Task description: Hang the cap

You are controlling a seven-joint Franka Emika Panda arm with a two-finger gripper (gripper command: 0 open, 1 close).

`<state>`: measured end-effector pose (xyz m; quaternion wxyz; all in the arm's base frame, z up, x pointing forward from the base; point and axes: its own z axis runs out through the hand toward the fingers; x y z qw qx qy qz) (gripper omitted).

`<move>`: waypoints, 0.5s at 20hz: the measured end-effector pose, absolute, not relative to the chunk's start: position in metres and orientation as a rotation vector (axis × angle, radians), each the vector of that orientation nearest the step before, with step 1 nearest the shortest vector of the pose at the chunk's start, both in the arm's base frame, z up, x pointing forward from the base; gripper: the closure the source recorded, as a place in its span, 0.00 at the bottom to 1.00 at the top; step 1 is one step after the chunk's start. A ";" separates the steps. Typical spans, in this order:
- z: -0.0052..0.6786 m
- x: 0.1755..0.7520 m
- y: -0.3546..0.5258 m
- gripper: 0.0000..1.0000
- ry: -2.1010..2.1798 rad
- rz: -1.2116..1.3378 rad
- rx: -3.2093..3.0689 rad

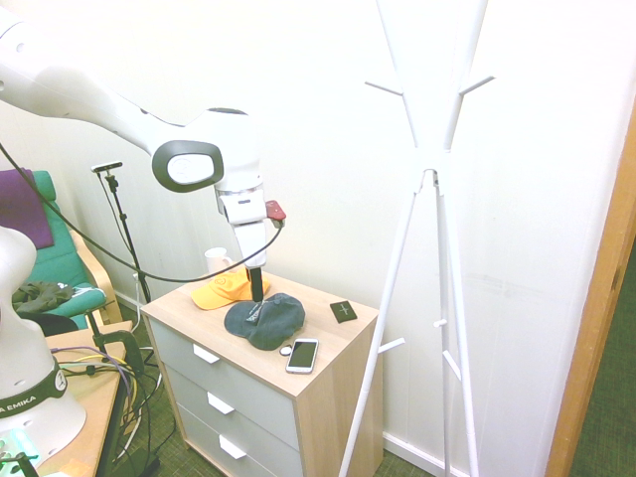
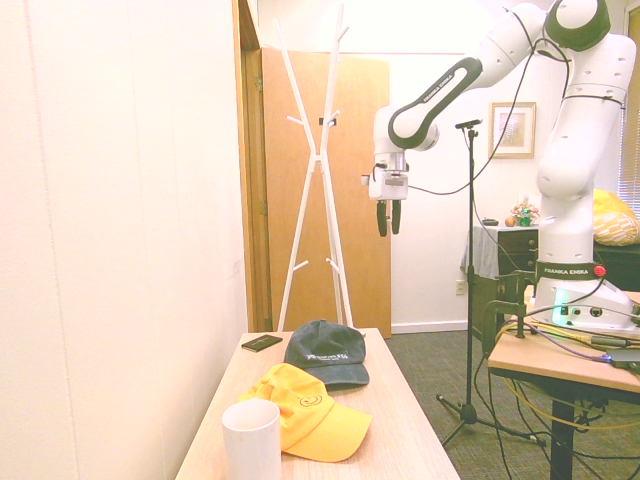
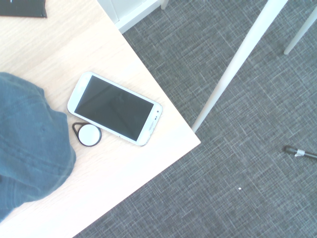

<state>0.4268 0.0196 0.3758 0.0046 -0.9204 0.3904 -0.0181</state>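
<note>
The white tripod coat stand with its short angled pegs rises just beside my landmark, the light wood chest of drawers with pale grey drawer fronts, off the chest's far end against the wall. My white arm reaches out over that chest with my gripper pointing straight down, high above the top. My two dark fingers hang apart with a gap between them and nothing in it, so my tool is open and empty.

On the chest top, towards the coat-stand end, lies the dark slate grey-blue fabric baseball cap with a curved brim and a small light logo, crown up, flat on the wood. It sits well below my gripper; in the wrist view only its edge shows, so I am not centred over it but nearer the chest's corner. Touching it on the side away from the coat stand is the orange-yellow fabric cap with a smiley face, and past that a plain white mug. Just beside the grey-blue cap, towards the chest's front corner, lies a white smartphone with a dark screen, face up. A flat black rectangular card lies near the chest's wall-side edge. Smallest, a round white key tag with a dark rim sits between the phone and the cap, touching the phone.
</note>
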 end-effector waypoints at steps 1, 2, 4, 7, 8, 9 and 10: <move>0.375 0.427 0.020 0.00 1.226 -0.055 -2.883; 0.375 0.427 0.020 0.00 1.240 -0.053 -2.877; 0.372 0.428 0.025 0.00 1.239 -0.053 -2.879; 0.360 0.434 0.050 0.00 1.203 -0.084 -2.891; 0.353 0.436 0.061 0.00 1.187 -0.089 -2.898; 0.345 0.438 0.071 0.00 1.172 -0.089 -2.905; 0.338 0.440 0.082 0.00 1.152 -0.085 -2.914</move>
